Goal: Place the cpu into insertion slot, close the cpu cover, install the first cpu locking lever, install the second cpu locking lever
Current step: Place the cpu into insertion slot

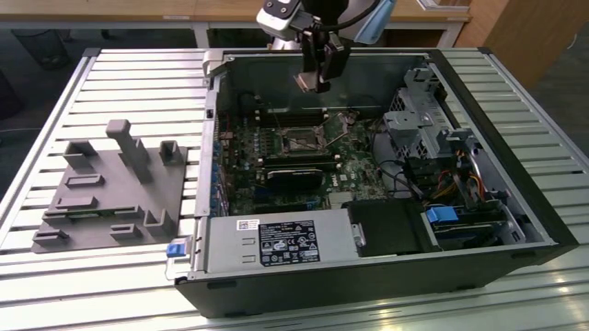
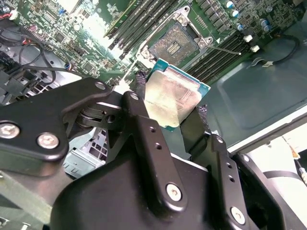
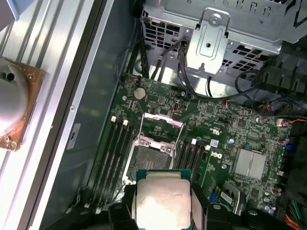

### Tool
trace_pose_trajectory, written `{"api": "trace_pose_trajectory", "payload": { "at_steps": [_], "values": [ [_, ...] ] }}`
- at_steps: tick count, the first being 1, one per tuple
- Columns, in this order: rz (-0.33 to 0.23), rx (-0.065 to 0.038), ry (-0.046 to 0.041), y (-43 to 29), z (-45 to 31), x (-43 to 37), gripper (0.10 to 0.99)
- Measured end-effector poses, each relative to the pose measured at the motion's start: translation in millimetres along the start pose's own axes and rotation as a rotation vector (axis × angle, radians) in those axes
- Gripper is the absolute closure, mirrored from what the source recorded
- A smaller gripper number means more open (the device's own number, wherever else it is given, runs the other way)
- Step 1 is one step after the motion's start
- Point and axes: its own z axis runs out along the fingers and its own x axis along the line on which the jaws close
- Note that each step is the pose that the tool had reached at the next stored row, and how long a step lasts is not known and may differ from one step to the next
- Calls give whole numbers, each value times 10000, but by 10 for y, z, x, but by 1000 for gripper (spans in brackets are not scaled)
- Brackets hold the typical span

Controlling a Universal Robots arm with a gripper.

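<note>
A single robot arm reaches into an open computer case (image 1: 368,283) that lies on a slatted metal tabletop (image 1: 110,69). The gripper (image 1: 310,84) hangs above the insertion slot (image 1: 301,144), well clear of it and toward the case's back wall. Its jaws are spread wide on the cpu (image 1: 302,82), pinching the chip by two opposite edges.

In the second wrist view, the cpu (image 2: 171,98) shows a pale silvery face with a thin green border, held tilted between the black fingers (image 2: 144,120). The insertion slot (image 2: 176,40) lies beyond it on the green circuit board (image 2: 72,28), with its dark centre exposed and long black memory slots on either side.

In the first wrist view, the cpu cover (image 3: 162,120) looks swung up and open on the far side of the insertion slot (image 3: 148,155) from the gripper, so the socket seems free to receive the chip.

By these views, the first step, placing the cpu, is in hand and not yet done: the chip is held in the air and touches nothing but the jaws. Finishing this step would call for levelling the chip, squaring its edges with the socket's metal rim, and setting it down gently and straight, since a skewed drop could harm the contacts.
</note>
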Motion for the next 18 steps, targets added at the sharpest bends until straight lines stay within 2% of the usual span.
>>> {"api": "trace_pose_trajectory", "payload": {
  "at_steps": [18],
  "values": [
    [19,0,-2,-6,69,-1,545]
  ]
}}
